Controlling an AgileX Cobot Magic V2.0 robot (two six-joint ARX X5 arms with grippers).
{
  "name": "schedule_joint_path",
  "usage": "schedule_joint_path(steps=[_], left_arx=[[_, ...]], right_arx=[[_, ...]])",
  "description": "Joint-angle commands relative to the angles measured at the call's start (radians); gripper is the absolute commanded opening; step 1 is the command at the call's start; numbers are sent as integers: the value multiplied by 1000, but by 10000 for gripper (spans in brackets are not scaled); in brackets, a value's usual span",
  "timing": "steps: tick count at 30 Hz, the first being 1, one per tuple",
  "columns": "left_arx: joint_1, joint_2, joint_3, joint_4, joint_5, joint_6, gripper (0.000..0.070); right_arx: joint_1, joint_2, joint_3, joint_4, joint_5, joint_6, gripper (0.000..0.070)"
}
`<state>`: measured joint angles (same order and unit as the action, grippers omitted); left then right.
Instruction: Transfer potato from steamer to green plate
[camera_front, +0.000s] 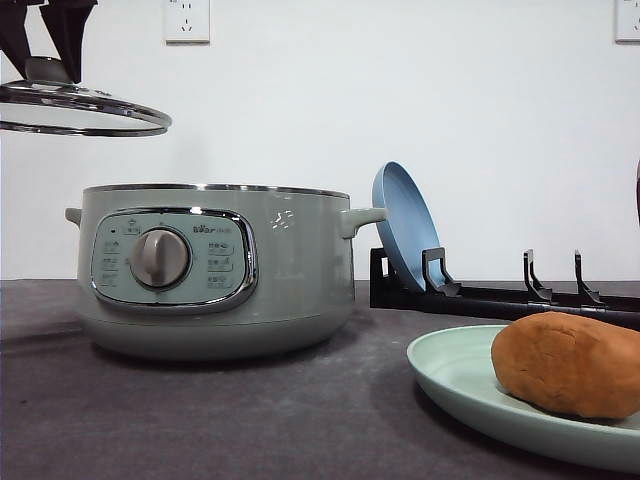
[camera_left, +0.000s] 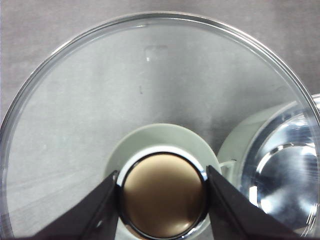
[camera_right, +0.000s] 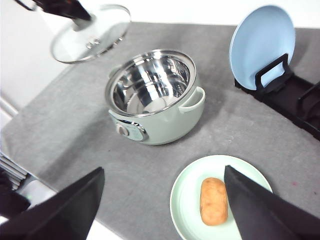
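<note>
The potato (camera_front: 568, 362) (camera_right: 213, 201), an orange-brown lump, lies on the pale green plate (camera_front: 455, 375) (camera_right: 187, 192) at the front right of the table. The sage-green steamer (camera_front: 290, 270) (camera_right: 165, 120) stands uncovered at the left, and its steel bowl looks empty. My left gripper (camera_left: 161, 172) (camera_front: 45, 45) is shut on the knob (camera_left: 162, 200) of the glass lid (camera_front: 80, 105) (camera_right: 92, 35), holding it in the air up and left of the steamer. My right gripper (camera_right: 164, 170) hangs open high above the green plate with nothing between its fingers.
A blue plate (camera_front: 400, 225) (camera_right: 260, 40) leans upright in a black dish rack (camera_front: 500, 295) (camera_right: 295, 100) behind the green plate, right of the steamer. The grey table's left edge (camera_right: 30, 125) runs well away from the steamer.
</note>
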<state>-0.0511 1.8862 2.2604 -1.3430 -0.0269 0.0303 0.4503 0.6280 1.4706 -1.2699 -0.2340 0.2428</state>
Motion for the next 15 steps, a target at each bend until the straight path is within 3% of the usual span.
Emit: schedule_joint_path(steps=[1,15], left_arx=[[-10,2,42,22,1,-13,0],[-188,2,42,7,1,-16,0]], right_arx=[[3,-11,27,-1,2,4,481],[3,-55,35,6,7,5,480]])
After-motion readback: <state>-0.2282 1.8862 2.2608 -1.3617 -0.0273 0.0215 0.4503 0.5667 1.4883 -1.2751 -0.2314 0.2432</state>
